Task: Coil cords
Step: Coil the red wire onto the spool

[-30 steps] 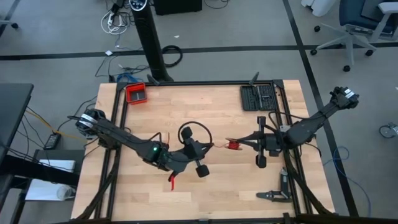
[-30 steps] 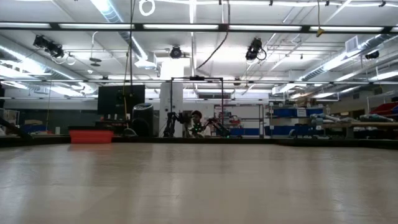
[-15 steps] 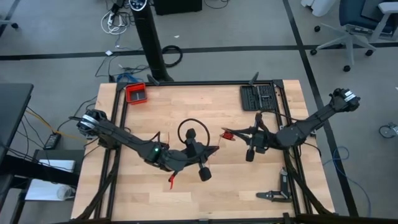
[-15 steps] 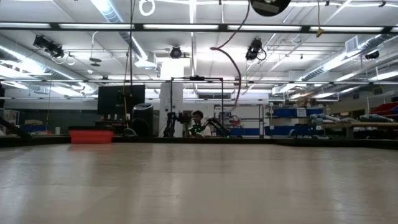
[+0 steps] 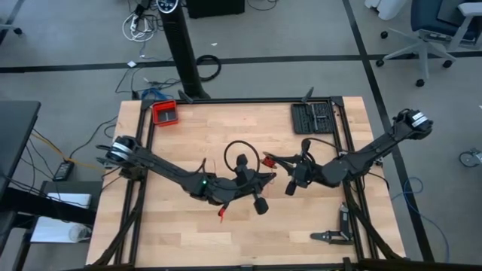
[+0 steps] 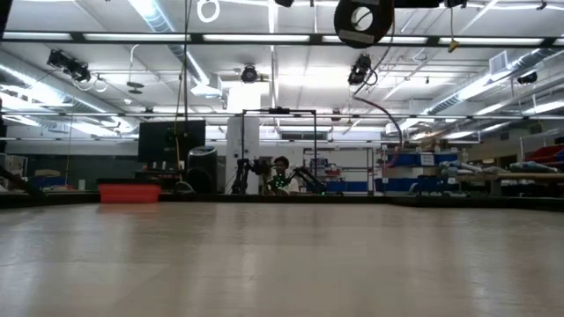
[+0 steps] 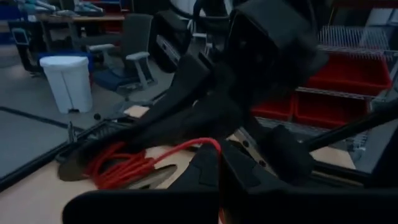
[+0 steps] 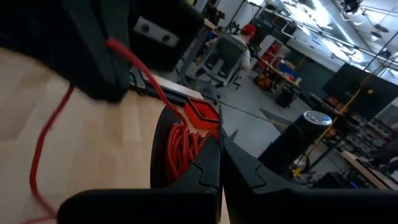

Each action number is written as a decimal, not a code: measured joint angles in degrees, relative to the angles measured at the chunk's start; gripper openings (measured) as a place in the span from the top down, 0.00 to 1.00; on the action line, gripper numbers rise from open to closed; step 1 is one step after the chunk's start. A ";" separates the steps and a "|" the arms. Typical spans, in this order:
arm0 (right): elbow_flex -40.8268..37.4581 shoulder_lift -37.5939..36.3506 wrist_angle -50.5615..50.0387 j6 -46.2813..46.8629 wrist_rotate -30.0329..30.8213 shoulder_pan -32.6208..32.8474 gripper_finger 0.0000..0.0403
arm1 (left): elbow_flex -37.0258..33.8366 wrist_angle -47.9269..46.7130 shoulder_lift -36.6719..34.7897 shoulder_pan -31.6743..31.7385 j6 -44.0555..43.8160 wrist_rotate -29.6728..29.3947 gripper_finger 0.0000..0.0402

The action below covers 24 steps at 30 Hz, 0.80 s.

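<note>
The thin red cord shows as a small wound bundle (image 5: 269, 159) above the table's middle; it also shows in the left wrist view (image 7: 118, 168) and in the right wrist view (image 8: 180, 149). One strand (image 8: 134, 59) runs from the bundle to my left gripper, and a loose tail (image 5: 222, 212) hangs below my left arm. My right gripper (image 5: 273, 159) is shut on the rim of the bundle's spool. My left gripper (image 5: 265, 178) is just on the near side of it, shut on the strand. My left gripper pinches a single strand of the cord (image 7: 208, 144) between its two fingers, a short way from the bundle. The strand runs in a short curve from the fingers to the bundle, clear of the table. My right gripper holds the wound bundle (image 8: 186, 140) by the thin rim of its spool, between its two fingers, coming level from the table's right side. The bundle is lifted clear of the table.
A red tray (image 5: 164, 113) stands at the far left corner and a black tool case (image 5: 315, 117) at the far right. A black tool (image 5: 331, 235) lies near the front right edge. A black cable loop (image 5: 239, 153) stands by my left wrist.
My right gripper has carried the bundle toward the table's left and a little toward the far edge. My left arm has gone toward the right, keeping its gripper by the bundle; the loose red tail has shifted right with it.
</note>
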 joint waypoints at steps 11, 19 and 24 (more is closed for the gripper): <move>-0.07 -0.10 9.37 -1.49 -0.73 0.54 1.00 | 0.00 3.58 3.68 1.41 1.09 -0.22 1.00; -0.07 -0.12 12.70 1.50 -4.89 1.55 1.00 | 0.00 4.82 3.68 1.73 0.85 -0.26 1.00; -0.09 -0.10 13.14 3.30 -5.15 1.55 1.00 | 0.00 7.84 5.12 1.79 -0.23 -0.36 1.00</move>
